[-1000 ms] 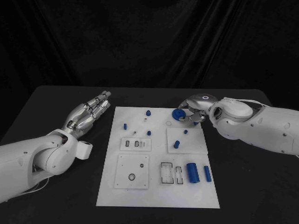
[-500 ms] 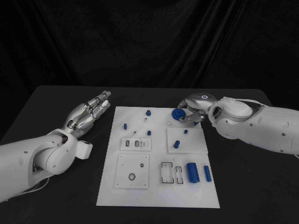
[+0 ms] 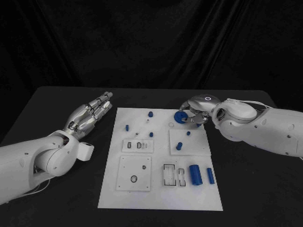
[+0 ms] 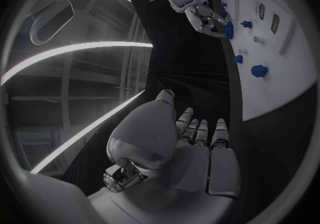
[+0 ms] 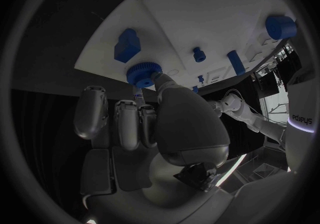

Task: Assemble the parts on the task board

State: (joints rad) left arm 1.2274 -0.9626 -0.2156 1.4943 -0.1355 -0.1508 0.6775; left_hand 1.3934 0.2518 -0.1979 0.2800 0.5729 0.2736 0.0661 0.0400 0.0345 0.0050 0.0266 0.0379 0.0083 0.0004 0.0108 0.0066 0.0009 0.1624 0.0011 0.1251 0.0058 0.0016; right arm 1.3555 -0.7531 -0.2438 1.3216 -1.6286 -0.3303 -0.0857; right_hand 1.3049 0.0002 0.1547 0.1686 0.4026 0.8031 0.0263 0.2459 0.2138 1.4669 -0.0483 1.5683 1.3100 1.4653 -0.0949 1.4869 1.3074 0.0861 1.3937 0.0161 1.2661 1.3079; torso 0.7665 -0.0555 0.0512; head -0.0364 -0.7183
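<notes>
Black cloth covers the table (image 3: pixel 56 101) on which the white task board (image 3: pixel 161 196) lies, the landmark for everything else. Two white arms flank it. Beside the board's left edge, clear of it, the left hand (image 3: pixel 90 116) lies with its fingers (image 4: pixel 200 130) straight and side by side, holding nothing. At the board's far right corner the right hand (image 3: pixel 196 113) grips a round blue gear (image 3: pixel 181 116); the right wrist view shows the thumb and fingers (image 5: pixel 123 122) closed together against the toothed disc (image 5: pixel 141 73), held just over the white surface.

Parts resting on the board, counted from the head view: two blue cylinders (image 3: pixel 195 175) side by side near the right edge toward the near end, the thicker one on the left; one shorter blue piece (image 3: pixel 179 146) on the raised square plate just beyond them; and five small blue pegs, among them one (image 3: pixel 151 114) at the far edge and one (image 3: pixel 126 127) toward the left edge. Smaller details of the pegs cannot be made out.
</notes>
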